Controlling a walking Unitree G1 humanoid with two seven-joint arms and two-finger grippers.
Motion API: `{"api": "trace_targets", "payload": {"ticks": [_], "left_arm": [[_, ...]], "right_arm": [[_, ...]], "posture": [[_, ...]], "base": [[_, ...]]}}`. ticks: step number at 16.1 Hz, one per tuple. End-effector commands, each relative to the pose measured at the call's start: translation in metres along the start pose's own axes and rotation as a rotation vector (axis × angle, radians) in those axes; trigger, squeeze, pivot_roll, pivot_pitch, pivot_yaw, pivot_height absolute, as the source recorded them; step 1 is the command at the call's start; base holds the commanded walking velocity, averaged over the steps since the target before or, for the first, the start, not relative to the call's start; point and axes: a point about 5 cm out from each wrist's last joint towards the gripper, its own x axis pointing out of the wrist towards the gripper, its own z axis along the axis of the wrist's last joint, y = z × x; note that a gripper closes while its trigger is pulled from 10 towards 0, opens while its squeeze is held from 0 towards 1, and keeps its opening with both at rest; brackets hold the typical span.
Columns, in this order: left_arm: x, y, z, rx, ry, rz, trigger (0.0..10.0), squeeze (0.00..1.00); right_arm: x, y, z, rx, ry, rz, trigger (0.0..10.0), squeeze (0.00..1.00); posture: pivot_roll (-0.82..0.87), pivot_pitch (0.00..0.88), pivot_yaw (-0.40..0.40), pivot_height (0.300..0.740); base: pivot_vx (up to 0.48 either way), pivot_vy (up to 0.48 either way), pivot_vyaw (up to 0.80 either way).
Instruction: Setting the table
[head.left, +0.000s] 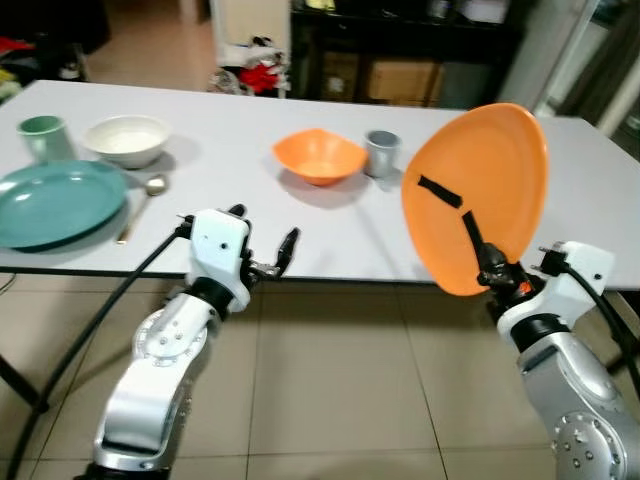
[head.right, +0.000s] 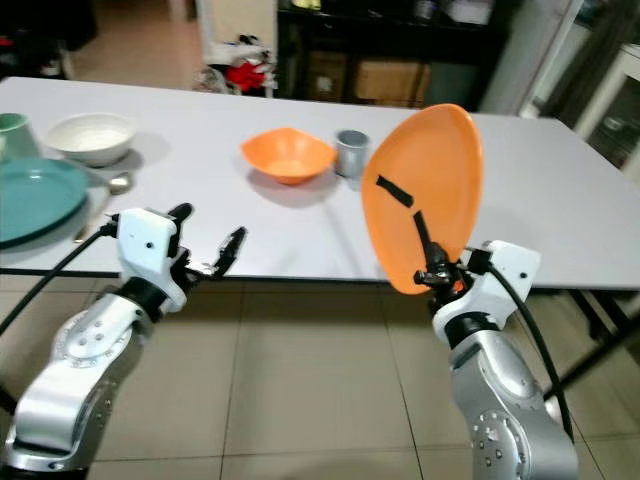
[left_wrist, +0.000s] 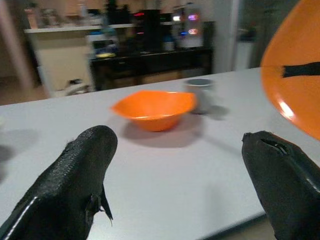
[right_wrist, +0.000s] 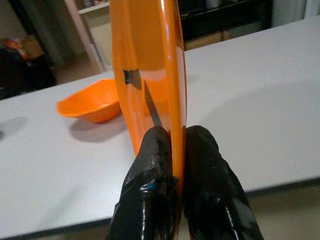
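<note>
My right gripper is shut on the lower rim of an orange plate. The plate stands on edge, tilted, above the front right of the white table. In the right wrist view the fingers pinch the plate's rim from both sides. My left gripper is open and holds nothing, just off the table's front edge near the middle. Beyond it an orange bowl and a grey cup sit mid-table. At the far left lie a teal plate, a spoon, a white bowl and a green cup.
Tiled floor lies under both arms, in front of the table. A dark shelf unit with boxes stands behind the table, with red and white clutter on the floor at the back.
</note>
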Motion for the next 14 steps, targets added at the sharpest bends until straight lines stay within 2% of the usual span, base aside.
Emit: {"api": "trace_targets", "payload": {"ticks": [1,14], "left_arm": [[0.0004,0.0019,0.0002,-0.002,0.002,0.010,10.0,0.00],[-0.0012,0.0017,0.0000,0.000,0.004,0.012,10.0,0.00]], "right_arm": [[0.0011,0.0085,0.0076,-0.011,-0.032,0.046,10.0,0.00],[0.0008,0.0082,0.0069,0.006,-0.018,0.057,10.0,0.00]], "posture": [[-0.03,0.000,-0.071,0.740],[-0.03,0.000,-0.075,0.740]], "base": [[0.319,0.000,0.00],[0.336,0.000,0.00]]}}
